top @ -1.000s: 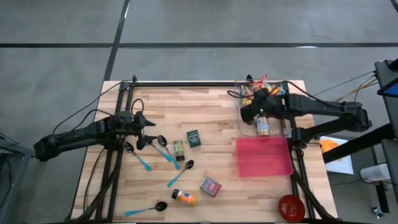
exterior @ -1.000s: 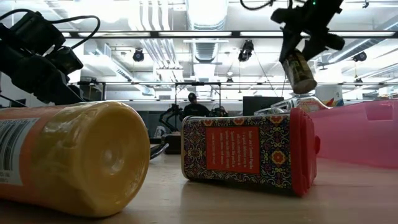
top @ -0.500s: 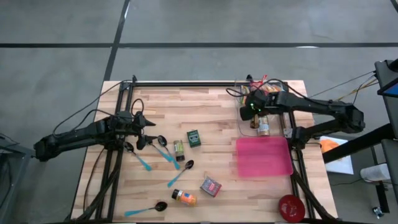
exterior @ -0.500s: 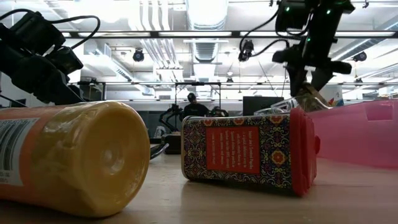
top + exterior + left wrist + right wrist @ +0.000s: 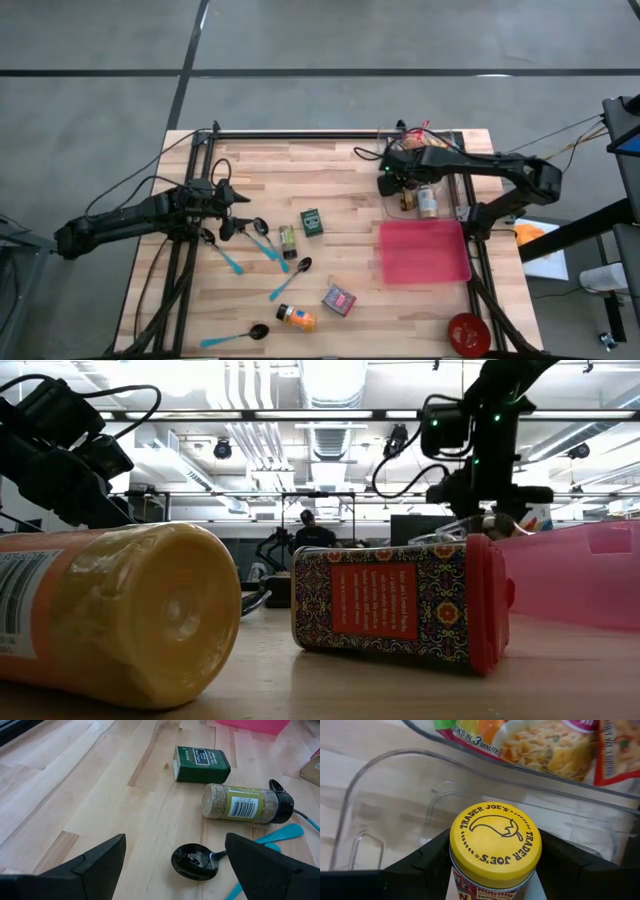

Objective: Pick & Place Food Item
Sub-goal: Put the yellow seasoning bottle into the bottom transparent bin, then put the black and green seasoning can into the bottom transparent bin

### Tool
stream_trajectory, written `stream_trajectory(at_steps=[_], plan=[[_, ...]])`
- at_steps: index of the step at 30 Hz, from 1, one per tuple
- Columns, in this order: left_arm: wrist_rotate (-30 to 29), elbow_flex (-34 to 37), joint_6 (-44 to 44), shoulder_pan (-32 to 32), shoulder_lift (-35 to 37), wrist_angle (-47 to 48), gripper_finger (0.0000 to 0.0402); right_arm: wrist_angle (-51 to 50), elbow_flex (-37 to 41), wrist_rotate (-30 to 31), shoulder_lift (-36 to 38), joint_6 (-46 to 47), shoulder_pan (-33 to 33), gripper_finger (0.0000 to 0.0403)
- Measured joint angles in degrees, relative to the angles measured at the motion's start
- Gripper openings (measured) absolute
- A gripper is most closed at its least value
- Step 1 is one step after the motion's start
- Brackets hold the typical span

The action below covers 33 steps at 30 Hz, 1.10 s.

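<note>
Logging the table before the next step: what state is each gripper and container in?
left gripper: open, empty, above the table.
right gripper: shut on the yellow-lidded jar.
yellow-lidded jar: lid on, held at the clear bin.
spice jar: capped, lying on its side.
orange bottle: capped, on its side.
patterned tin: red lid on, on its side.

spice jar | yellow printed lid, upright | inside clear bin | between right hand's fingers
</note>
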<state>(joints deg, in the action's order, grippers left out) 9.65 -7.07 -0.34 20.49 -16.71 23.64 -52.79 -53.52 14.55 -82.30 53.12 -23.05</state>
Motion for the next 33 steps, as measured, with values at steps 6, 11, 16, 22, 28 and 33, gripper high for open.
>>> stream_trajectory(at_steps=[6,11,16,22,28,33], plan=[[-0.01,0.00,0.00,-0.01,0.00,0.00,0.0345,2.51,0.02,0.36,-2.99,0.22,-0.04,0.0227],[-0.02,0.00,0.00,-0.01,-0.02,0.00,0.0345,4.16,0.02,-0.05,-4.80,0.22,-0.04,0.0226],[-0.02,0.00,0.00,0.00,-0.02,0.00,0.0345,4.32,0.02,-0.07,-5.63,-0.47,-0.04,0.0227],[-0.02,0.00,-0.02,0.00,-0.01,0.00,0.0345,4.15,0.15,0.60,-5.39,-0.35,-0.11,0.0283],[-0.02,0.00,0.00,-0.01,-0.01,0.00,0.0345,4.21,0.15,0.94,-5.37,-0.35,-0.11,0.0304],[-0.02,0.00,0.00,-0.02,-0.01,-0.02,0.0345,4.21,0.15,1.16,-5.37,-0.37,-0.11,0.0306]])
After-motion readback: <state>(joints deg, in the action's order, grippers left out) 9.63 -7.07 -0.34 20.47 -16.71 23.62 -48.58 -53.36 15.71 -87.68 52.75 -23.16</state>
